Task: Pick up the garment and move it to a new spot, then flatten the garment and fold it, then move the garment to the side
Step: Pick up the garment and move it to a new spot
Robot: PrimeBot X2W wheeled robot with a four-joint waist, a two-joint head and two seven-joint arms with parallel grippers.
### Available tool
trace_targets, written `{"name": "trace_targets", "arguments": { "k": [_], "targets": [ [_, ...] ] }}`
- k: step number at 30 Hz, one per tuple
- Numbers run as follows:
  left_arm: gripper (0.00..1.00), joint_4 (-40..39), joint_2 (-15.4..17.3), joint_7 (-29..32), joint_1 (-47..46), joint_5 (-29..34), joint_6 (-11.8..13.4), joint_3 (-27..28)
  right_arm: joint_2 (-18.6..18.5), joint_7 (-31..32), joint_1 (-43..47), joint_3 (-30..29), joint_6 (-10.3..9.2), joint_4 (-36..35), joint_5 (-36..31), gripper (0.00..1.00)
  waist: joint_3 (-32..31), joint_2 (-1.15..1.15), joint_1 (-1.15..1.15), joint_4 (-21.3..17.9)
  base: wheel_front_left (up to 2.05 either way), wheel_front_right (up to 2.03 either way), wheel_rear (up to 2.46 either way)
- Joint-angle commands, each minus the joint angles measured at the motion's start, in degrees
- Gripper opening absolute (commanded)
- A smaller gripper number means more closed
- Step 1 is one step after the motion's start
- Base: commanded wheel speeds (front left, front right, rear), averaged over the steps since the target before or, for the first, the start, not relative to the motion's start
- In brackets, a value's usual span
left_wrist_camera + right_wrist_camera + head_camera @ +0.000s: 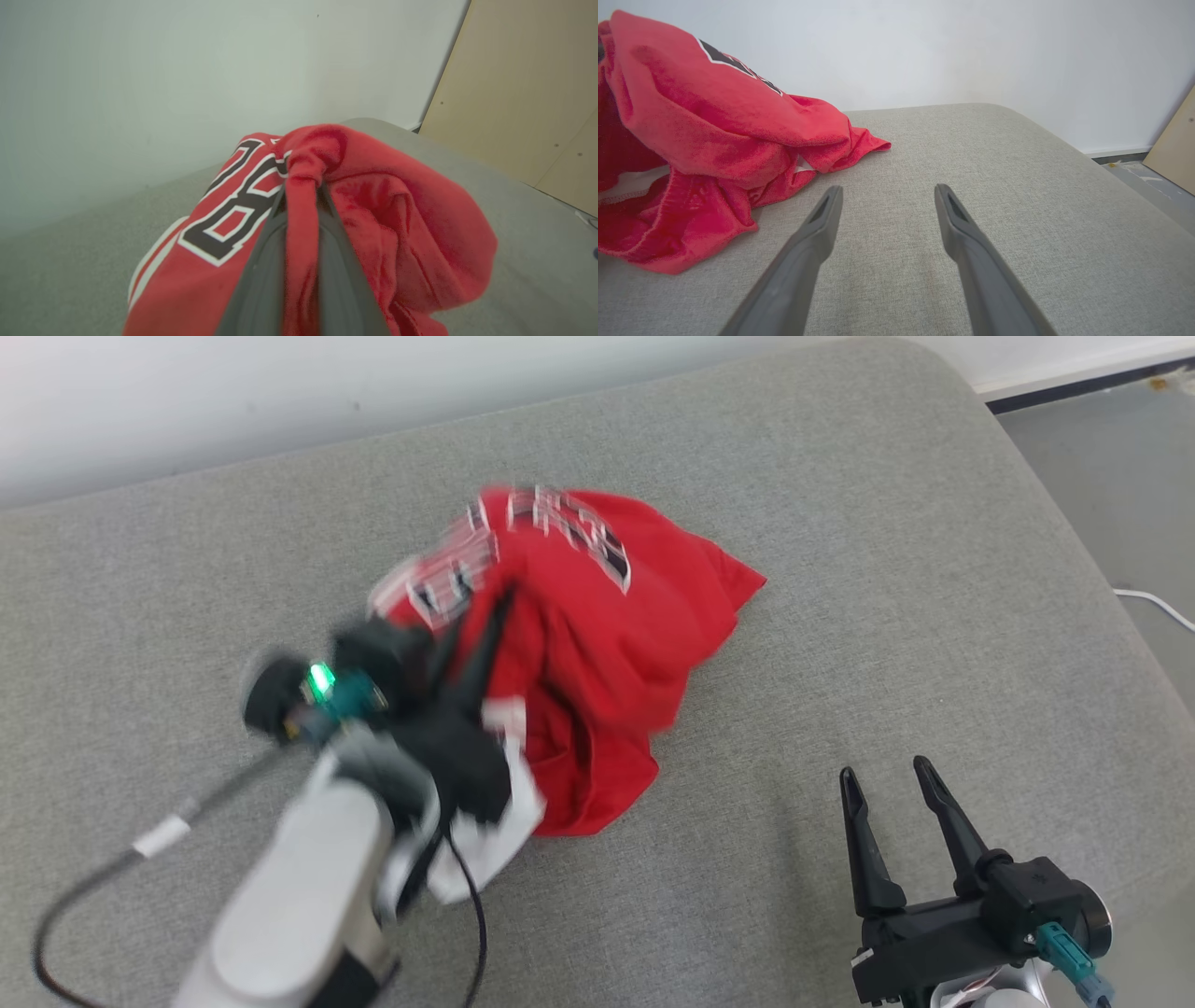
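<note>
Our left tool (302, 189) pinches the bunched red garment (597, 644), no clear long axis, one corner pointing right; our right tool (885, 770) stands spread.

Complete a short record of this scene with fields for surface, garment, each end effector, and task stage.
surface: grey fabric pad
garment: red jersey, bunched, black-and-white lettering, lower part on the pad
left end effector: shut on a fold of the garment
right end effector: open, empty, over bare pad beside the garment
stage: pick-up; not yet flattened
</note>
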Motion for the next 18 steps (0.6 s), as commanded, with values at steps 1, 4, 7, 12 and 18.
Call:
{"name": "trace_targets", "arguments": {
  "k": [1,4,7,12,18],
  "targets": [
    [0.41,0.8,0.0,-1.0,1.3,0.7,0.2,-0.5,-0.1,0.0,0.5,-0.1,0.03,0.2,-0.2,1.0,-0.1,0.0,0.0,0.4,0.0,0.0,0.0],
    [1.0,2.9,-1.0,-3.5,3.4,0.9,-0.3,-1.8,-0.1,0.0,0.5,-0.2,0.03,0.4,-0.8,1.0,-0.9,0.0,0.0,1.5,0.0,0.0,0.0],
    [1.0,3.2,-1.9,-7.9,3.9,0.1,-0.2,-1.1,-0.1,0.0,1.0,-0.7,0.03,0.2,-1.5,1.0,-2.3,0.0,0.0,3.4,0.0,0.0,0.0],
    [1.0,2.4,-2.0,-12.5,4.8,0.1,0.9,1.1,-0.1,0.0,1.7,-1.1,0.03,-0.2,-2.7,1.0,-5.1,0.0,0.0,6.9,0.0,0.0,0.0],
    [1.0,-1.2,-0.3,-13.7,8.5,1.1,2.6,5.6,-0.1,0.0,3.1,-1.3,0.03,-1.3,-2.9,1.0,-7.5,0.0,0.0,10.2,0.0,0.0,0.0]
  ]
}}
